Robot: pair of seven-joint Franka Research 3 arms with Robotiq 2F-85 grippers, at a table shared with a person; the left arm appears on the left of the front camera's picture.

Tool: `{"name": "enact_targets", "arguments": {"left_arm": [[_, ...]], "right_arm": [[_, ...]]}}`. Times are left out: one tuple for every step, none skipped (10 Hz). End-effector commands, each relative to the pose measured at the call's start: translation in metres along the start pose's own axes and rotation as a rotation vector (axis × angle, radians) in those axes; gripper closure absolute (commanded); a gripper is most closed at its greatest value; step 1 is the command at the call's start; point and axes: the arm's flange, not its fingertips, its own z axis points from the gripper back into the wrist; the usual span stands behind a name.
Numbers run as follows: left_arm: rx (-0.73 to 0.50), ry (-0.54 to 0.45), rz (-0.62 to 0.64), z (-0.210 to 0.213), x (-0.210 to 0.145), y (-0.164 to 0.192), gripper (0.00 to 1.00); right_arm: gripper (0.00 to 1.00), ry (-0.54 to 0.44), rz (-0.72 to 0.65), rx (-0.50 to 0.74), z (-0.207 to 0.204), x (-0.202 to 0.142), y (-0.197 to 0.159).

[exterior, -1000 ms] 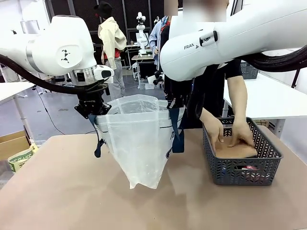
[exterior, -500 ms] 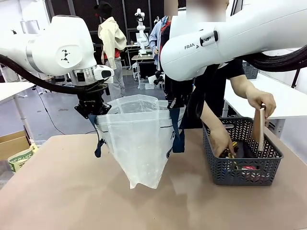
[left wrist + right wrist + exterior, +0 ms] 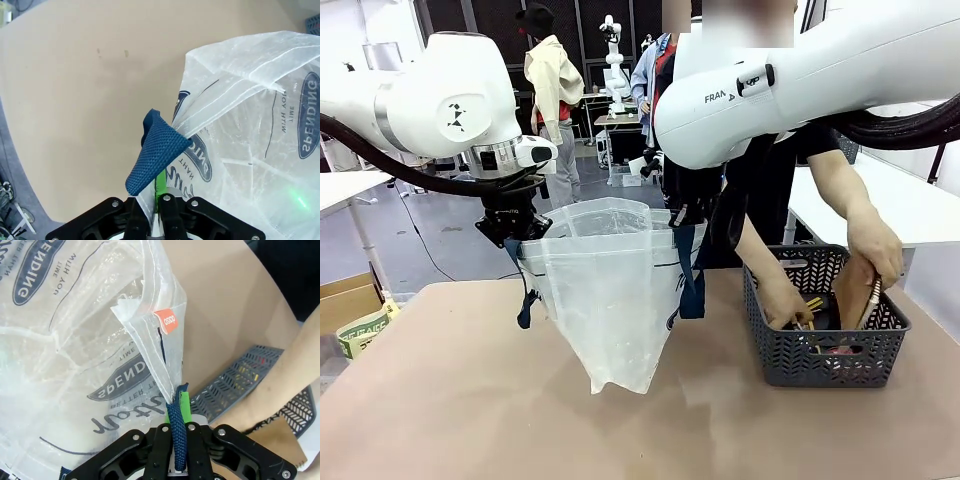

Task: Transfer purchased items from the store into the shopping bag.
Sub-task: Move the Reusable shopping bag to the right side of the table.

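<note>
The shopping bag [image 3: 610, 300], translucent white with navy straps, hangs open above the table between my two arms. My left gripper [image 3: 512, 232] is shut on the bag's left rim and strap [image 3: 155, 155]. On the opposite rim my right gripper [image 3: 682, 218] is shut on the navy strap [image 3: 176, 432]. The store [image 3: 825, 355], a dark grey mesh basket, stands on the table to the right. A person's two hands [image 3: 785, 298] are inside it; one holds a flat tan piece [image 3: 855, 290] on edge at the basket's right side. Small coloured items [image 3: 812, 305] lie in the basket.
The brown table [image 3: 450, 400] has free room at the left and in front of the bag. A cardboard box and a green-printed packet [image 3: 360, 330] sit off the table's left edge. A white table stands behind the basket at the right.
The person lifted the flat tan piece off the basket's contents, stood it upright, then lowered it on edge at the basket's right side. Both grippers and the bag stayed still.
</note>
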Motion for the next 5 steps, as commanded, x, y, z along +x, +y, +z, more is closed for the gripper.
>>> {"name": "enact_targets", "arguments": {"left_arm": [[0.012,0.003,0.002,0.0034,-0.0022,0.0028,1.00],[0.012,0.003,0.002,0.0034,-0.0022,0.0028,1.00],[0.012,0.003,0.002,0.0034,-0.0022,0.0028,1.00],[0.012,0.003,0.002,0.0034,-0.0022,0.0028,1.00],[0.012,0.003,0.002,0.0034,-0.0022,0.0028,1.00]], "right_arm": [[1.00,0.011,-0.008,0.002,0.0018,-0.0010,-0.0016],[1.00,0.011,-0.008,0.002,0.0018,-0.0010,-0.0016],[1.00,0.011,-0.008,0.002,0.0018,-0.0010,-0.0016],[1.00,0.011,-0.008,0.002,0.0018,-0.0010,-0.0016],[1.00,0.011,-0.008,0.002,0.0018,-0.0010,-0.0016]]}}
